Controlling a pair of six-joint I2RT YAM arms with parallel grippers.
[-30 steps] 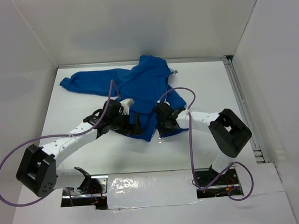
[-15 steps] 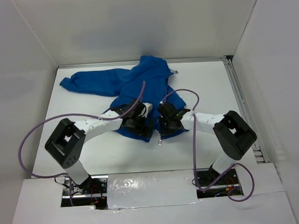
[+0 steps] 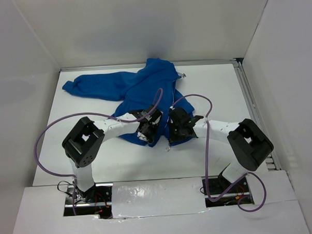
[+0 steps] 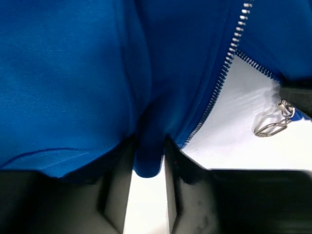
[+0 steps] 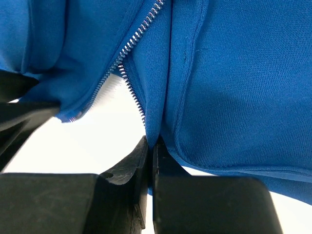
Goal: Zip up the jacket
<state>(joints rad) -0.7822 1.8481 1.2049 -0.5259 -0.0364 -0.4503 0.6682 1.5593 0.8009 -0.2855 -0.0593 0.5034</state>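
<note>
The royal-blue jacket lies crumpled on the white table, one sleeve stretched to the back left. Its lower front hem lies between my two grippers. My left gripper is closing on a fold of the hem; in the left wrist view the blue fabric fills the gap at my left gripper's tips. The open zipper's teeth run up to the right, with a metal pull lying on the table. My right gripper is shut on the other hem edge beside its zipper teeth.
White walls enclose the table on three sides. A metal rail runs along the right edge. Purple cables loop from both arms. Silver tape covers the near edge between the bases.
My left arm swung right onto the jacket's lower hem, and its jaws went from wide open to nearly closed around a fold of fabric. The right gripper kept its hold and barely shifted.
</note>
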